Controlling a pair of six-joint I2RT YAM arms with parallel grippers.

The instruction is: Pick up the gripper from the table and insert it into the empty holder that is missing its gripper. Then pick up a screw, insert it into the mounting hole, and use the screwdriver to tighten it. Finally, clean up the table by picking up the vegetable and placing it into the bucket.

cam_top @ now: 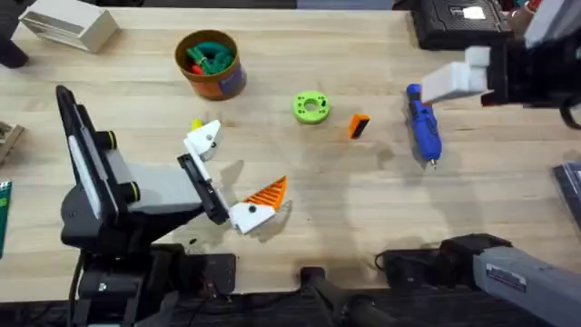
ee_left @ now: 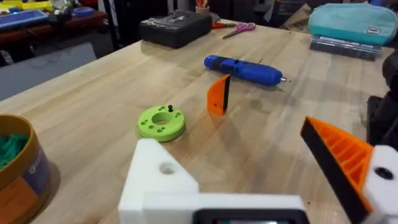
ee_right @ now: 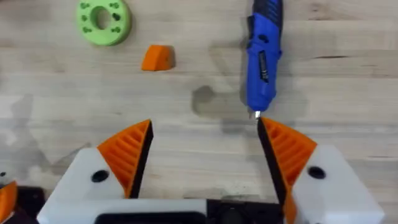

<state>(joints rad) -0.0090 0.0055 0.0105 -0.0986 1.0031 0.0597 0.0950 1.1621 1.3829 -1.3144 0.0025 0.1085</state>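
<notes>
Orange tip, i.e. the gripper [cam_top: 359,125], lay loose on the wood mid-table, untouched, just right of the green ring disc [cam_top: 310,107] and left of the screwdriver [cam_top: 423,130]. In the left wrist view it stood on edge w/ its black side showing, so you had a small, tippy target: a pinch off-centre would prob. have knocked it flat or skidded it toward the ring. The ring carried a small dark screw [ee_left: 170,108] on its top face; bump the ring and that screw could've rolled off.

Left gripper [cam_top: 228,178] sat spread apart, grasping nothing. One finger wore its orange pad [cam_top: 268,193]; the other was the bare white holder [cam_top: 203,138], mounting hole visible in the left wrist view. If you'd brought the tip in at a slant to that block, it likely wouldn't have seated, and the hole wouldn't have lined up for the screw.

Right gripper [ee_right: 202,155] hung released and empty, both pads on, near the screwdriver's silvery tip. Dropping from there risked nudging the driver and rolling it, since it's a cylinder.

Yellow-green vegetable [cam_top: 196,124] lay right beside the holder finger, easy to sweep away by accident. Bucket [cam_top: 210,64] stood far left, already holding green and red toys, close to the vegetable.
</notes>
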